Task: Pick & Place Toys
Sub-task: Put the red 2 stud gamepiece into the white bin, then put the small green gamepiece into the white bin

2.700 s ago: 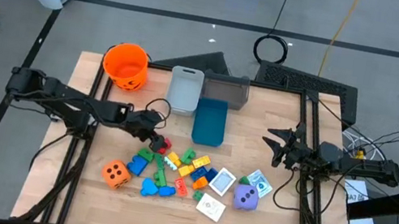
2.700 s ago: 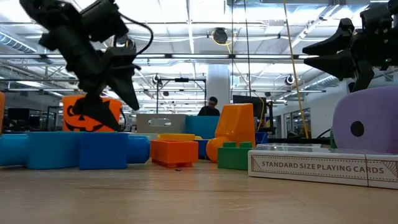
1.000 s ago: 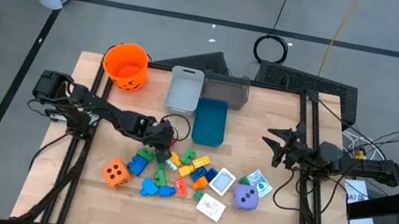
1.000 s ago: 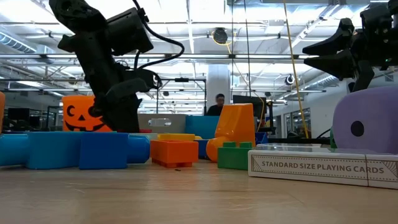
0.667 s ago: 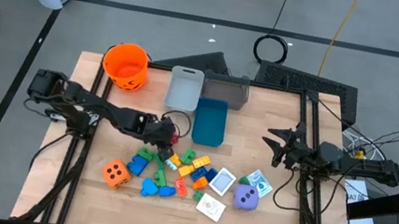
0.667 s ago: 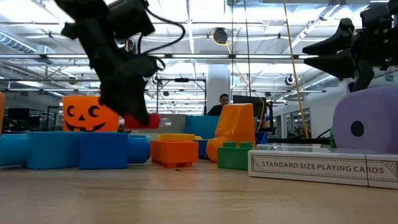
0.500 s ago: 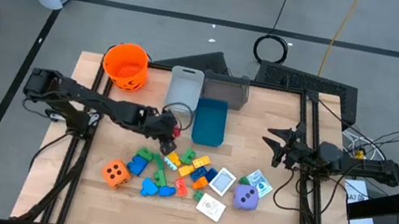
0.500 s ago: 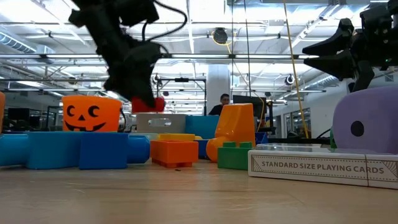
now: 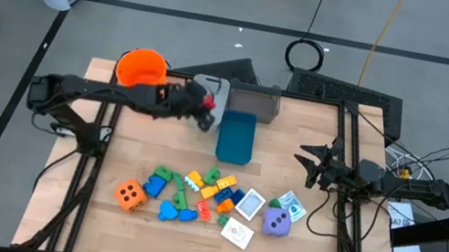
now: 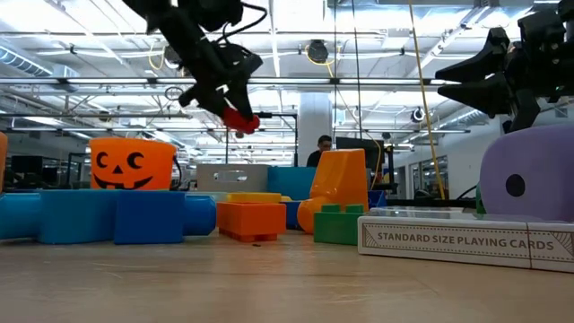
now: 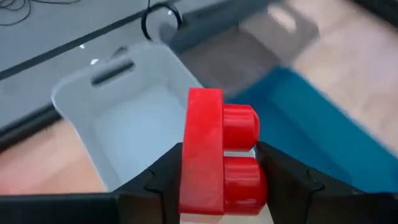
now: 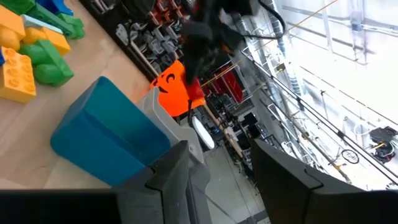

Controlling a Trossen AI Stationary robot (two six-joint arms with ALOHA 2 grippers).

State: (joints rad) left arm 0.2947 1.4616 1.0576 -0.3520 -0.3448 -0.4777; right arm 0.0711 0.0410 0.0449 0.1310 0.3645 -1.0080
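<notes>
Left pincer [image 11: 221,180] pinching red block [image 11: 217,160] over grey bin [image 11: 124,118]. Block judged light, rigid, slick; you grip flat underside and studs. Right pincer [image 9: 315,164] spread, idle near worktop [image 9: 138,143] edge.

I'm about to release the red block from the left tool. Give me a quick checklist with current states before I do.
1. Grip: left tool shut on red block, block seated between both fingers. Ok.
2. Clearance: block held well above the table in the low view. Ok.
3. Position: in the high view the tool sits over the grey bin, near its edge by the blue bin. Exactly where the block would land: cannot tell.
4. Bin interior: visible part of the grey bin looks free. Ok.
5. Right tool: open, parked at the table's right side, away from the bins. Ok.
</notes>
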